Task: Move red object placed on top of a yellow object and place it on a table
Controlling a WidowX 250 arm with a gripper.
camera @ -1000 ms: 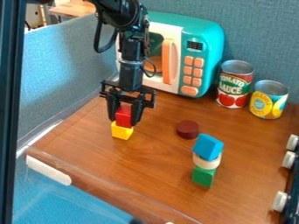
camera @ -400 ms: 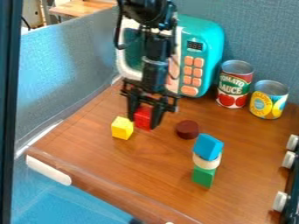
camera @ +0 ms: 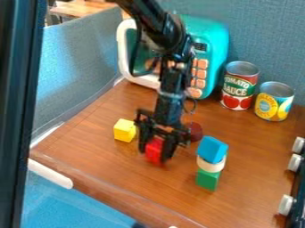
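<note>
My gripper (camera: 156, 150) hangs over the middle of the table (camera: 107, 167), shut on the red block (camera: 154, 150), which sits between its two fingers. The yellow block (camera: 124, 130) rests on the table to the left of the gripper and a little farther back, with nothing on top of it. I cannot tell whether the red block's underside touches the table.
A dark red disc (camera: 195, 132) lies just behind and right of the gripper. To the right stands a stack with a blue block (camera: 211, 149), a cream ring (camera: 211, 164) and a green block (camera: 207, 179). Behind are a toy microwave (camera: 208, 49) and two cans (camera: 240, 86).
The red block, on top of the yellow block a second ago, has moved right and toward the front with my gripper. The yellow block has stayed where it was.
</note>
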